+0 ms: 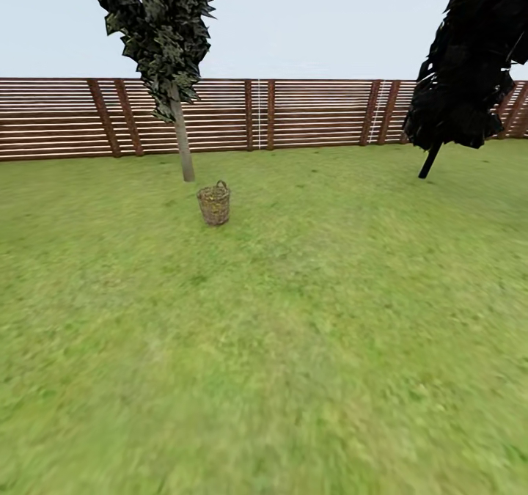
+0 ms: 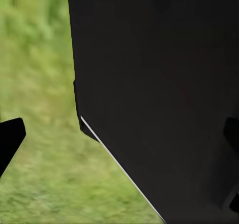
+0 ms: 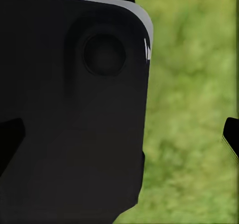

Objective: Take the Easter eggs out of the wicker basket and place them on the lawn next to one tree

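We're on approach. The wicker basket (image 1: 214,204) stands on the lawn (image 1: 293,334) at roughly 11 o'clock from us, well apart, upright, just in front of the tree (image 1: 182,139) with the pale trunk. Its mouth looks yellowish, but we can't tell the eggs apart or count them at this range.

Risks from here, as we judge them:
- Basket is light and tapering. Clipping it with the base or an arm on arrival could tip it and roll the eggs across the grass.
- Stopping too far out forces a long reach down into it, so a poor grip angle and a dropped egg.
- The dark conifer-like tree (image 1: 466,70) at 1 o'clock is the wrong landmark. Drifting that way would split the eggs between trees.
- Fence (image 1: 308,114) sits behind both, not a concern yet.

Jaws: both wrist views look at grass past dark robot bodywork. Each shows dark fingertip shapes at opposite edges, left (image 2: 9,139) and right (image 3: 231,134), so both jaws look spread, pinching nothing. The basket is far ahead of them, nowhere near reach.
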You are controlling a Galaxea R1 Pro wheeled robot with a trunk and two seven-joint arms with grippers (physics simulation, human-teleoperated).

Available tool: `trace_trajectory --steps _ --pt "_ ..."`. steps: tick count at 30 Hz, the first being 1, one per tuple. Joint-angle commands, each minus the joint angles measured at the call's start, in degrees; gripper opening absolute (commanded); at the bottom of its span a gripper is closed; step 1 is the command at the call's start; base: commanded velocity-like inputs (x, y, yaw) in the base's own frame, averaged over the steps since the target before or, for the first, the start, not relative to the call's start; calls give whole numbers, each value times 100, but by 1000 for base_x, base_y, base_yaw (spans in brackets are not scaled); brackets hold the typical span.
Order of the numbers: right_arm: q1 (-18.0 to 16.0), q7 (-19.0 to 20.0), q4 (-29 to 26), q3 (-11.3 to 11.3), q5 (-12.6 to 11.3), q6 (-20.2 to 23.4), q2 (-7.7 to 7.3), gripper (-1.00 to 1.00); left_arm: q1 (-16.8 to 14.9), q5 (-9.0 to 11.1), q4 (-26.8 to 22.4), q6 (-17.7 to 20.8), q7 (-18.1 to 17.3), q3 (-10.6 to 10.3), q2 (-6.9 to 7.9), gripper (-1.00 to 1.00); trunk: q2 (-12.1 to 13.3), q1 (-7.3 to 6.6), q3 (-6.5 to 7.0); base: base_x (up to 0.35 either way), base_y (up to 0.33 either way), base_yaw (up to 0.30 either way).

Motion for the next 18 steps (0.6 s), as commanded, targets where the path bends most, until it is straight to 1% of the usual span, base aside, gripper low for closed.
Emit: trace_trajectory --steps 1,18 --pt "-8 2 19 5 19 -33 -1 100 4 7 -10 -5 1 2 0 100 -2 3 -3 330 0 0" --pt "-8 2 19 5 19 -33 -1 100 4 7 -10 -7 1 3 0 100 -2 3 -3 330 0 0"
